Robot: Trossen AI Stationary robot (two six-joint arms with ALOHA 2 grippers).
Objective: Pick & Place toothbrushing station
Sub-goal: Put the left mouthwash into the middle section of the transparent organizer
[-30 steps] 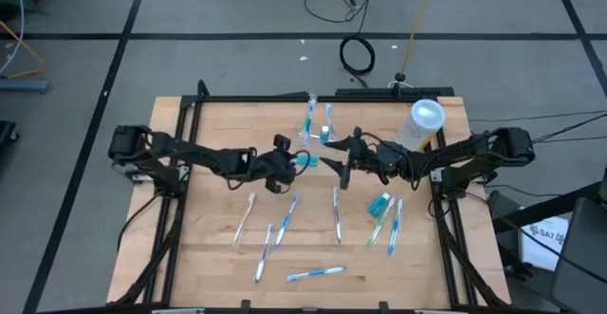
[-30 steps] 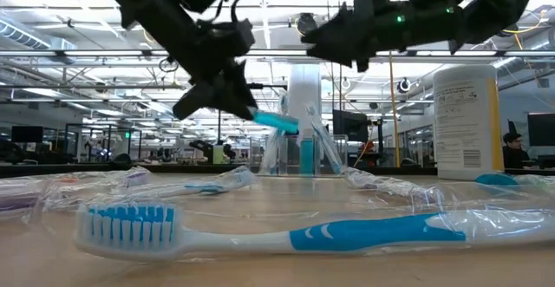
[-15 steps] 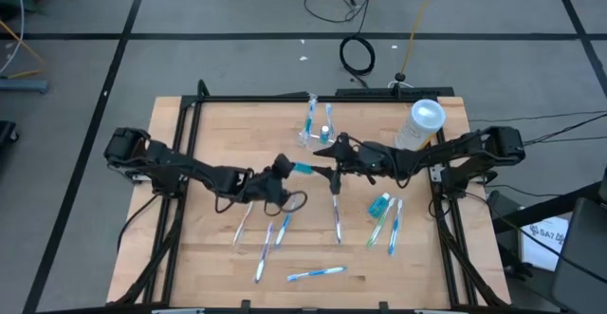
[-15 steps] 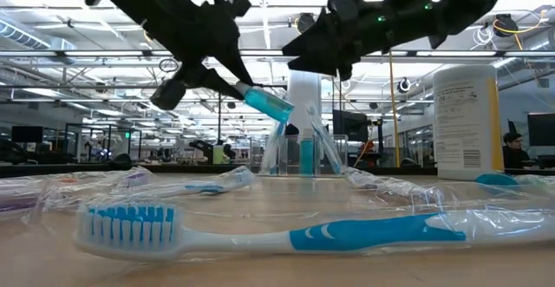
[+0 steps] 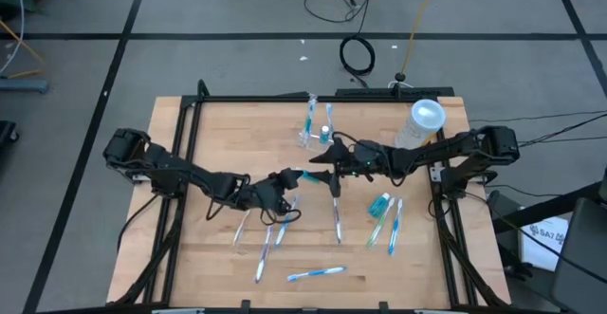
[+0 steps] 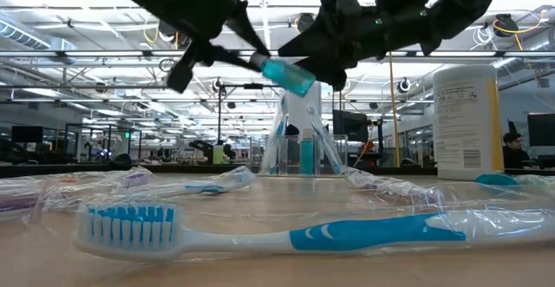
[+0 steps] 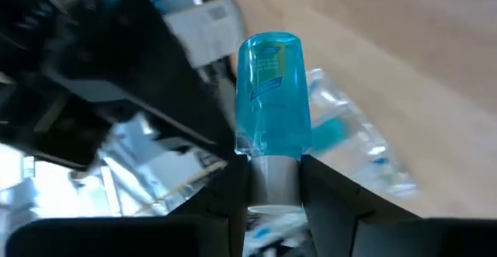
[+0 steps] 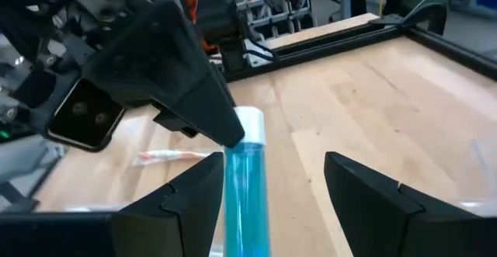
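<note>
The toothbrushing station (image 5: 318, 124) is a clear holder standing at the table's far middle, also seen in the low view (image 6: 302, 144). Above the table's middle my left gripper (image 5: 287, 179) is shut on a small blue bottle (image 5: 305, 175) with a pale cap. My right gripper (image 5: 322, 173) faces it, open. The bottle's blue end (image 8: 247, 203) lies between the right fingers, close beside one finger (image 8: 194, 199); I cannot tell whether they touch. My left gripper (image 7: 273, 164) pinches the bottle's pale cap end (image 7: 273, 181) between its two fingers. The fingers come nearly level from the table's left and lie along the bottle. The blue body (image 7: 272, 94) sticks out past the fingertips, lifted clear of the table (image 6: 289, 75).
Several wrapped toothbrushes lie across the table's near half, one (image 6: 260, 235) right before the low camera. A tall whitish cylinder (image 5: 424, 122) stands at the far right. A blue tube (image 5: 379, 203) lies by two brushes on the right.
My left gripper has swung toward the table's near edge and rolled, carrying the bottle a little higher. My right gripper has come leftward toward the bottle, whose blue end now lies between its open fingers.
</note>
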